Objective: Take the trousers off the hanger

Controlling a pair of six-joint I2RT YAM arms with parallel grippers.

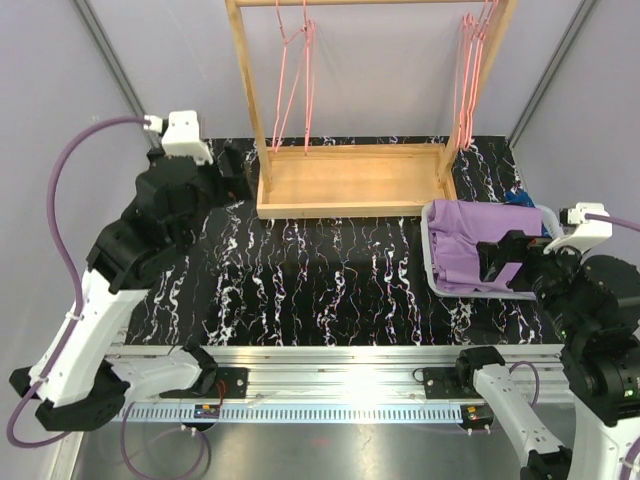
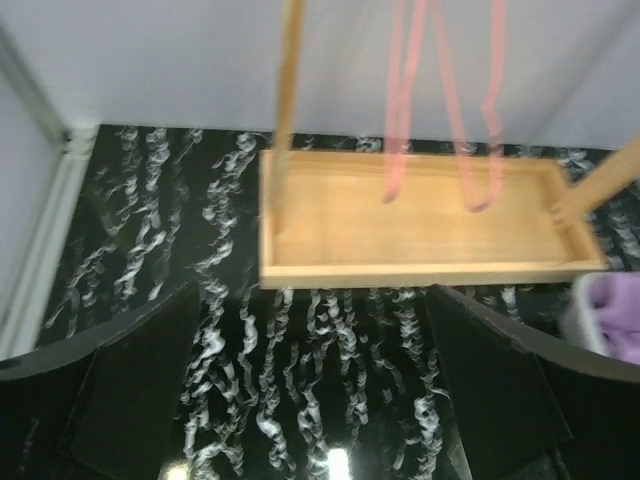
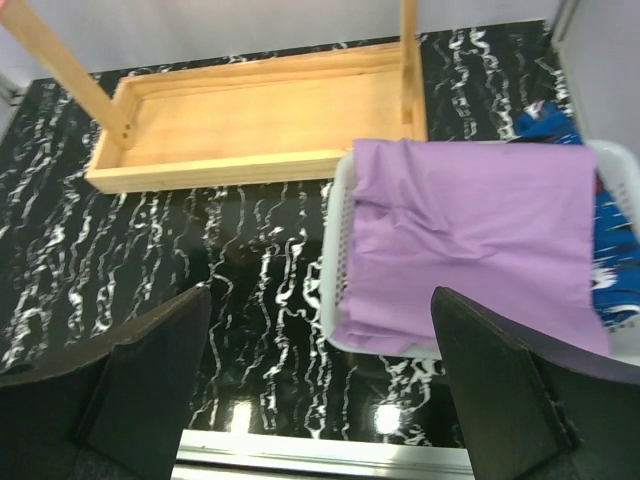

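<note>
Both garments lie in the white basket (image 3: pixel 338 260) at the right side of the desk (image 1: pixel 300 290): the lilac trousers (image 3: pixel 470 235) spread on top, the dark blue trousers (image 3: pixel 612 250) showing at its far and right edges. The right hand (image 3: pixel 320 340) hovers over the basket, its 2 fingers wide apart and empty. The left hand (image 2: pixel 312 330) (also spread wide, gripping nothing) faces the wooden rack (image 2: pixel 420 220) with its pink hangers (image 2: pixel 410 110).

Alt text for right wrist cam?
Lilac trousers lie draped over a white basket on a black marbled table, blue patterned trousers showing at the basket's right side. A wooden tray sits behind, and the open right gripper frames the bottom corners.
</note>
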